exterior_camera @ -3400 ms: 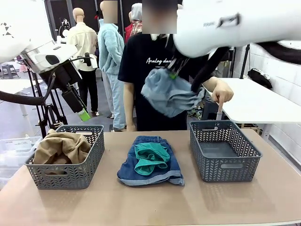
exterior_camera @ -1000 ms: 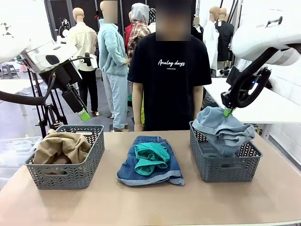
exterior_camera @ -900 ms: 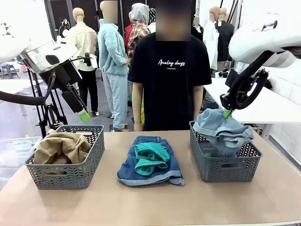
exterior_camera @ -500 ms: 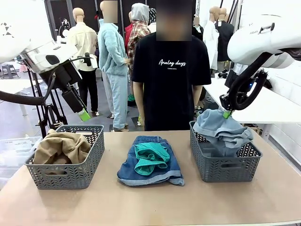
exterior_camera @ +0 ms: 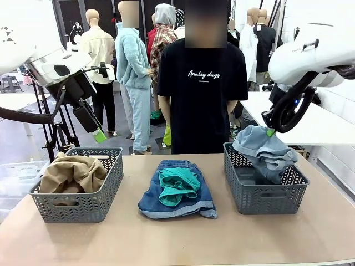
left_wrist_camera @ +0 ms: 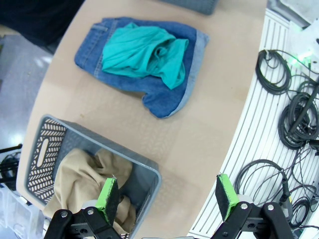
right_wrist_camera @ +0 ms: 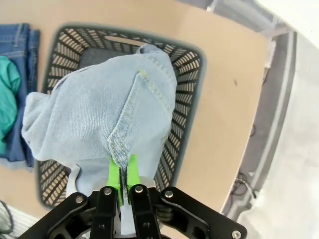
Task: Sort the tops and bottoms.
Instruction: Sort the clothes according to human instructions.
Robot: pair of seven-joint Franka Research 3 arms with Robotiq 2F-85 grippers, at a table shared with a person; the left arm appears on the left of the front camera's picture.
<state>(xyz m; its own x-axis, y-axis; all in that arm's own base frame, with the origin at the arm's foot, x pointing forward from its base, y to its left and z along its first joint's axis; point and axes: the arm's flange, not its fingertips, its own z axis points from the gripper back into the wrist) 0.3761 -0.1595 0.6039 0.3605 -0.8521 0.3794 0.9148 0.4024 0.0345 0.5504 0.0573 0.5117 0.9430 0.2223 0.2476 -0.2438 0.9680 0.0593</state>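
R gripper (right_wrist_camera: 123,173) pinches pale denim (right_wrist_camera: 99,109), above grey basket (right_wrist_camera: 185,84).

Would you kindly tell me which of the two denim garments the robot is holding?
The pale grey-blue denim piece, pinched in the shut right gripper and draping into the right-hand basket. The dark blue shorts lie on the table under the teal top.
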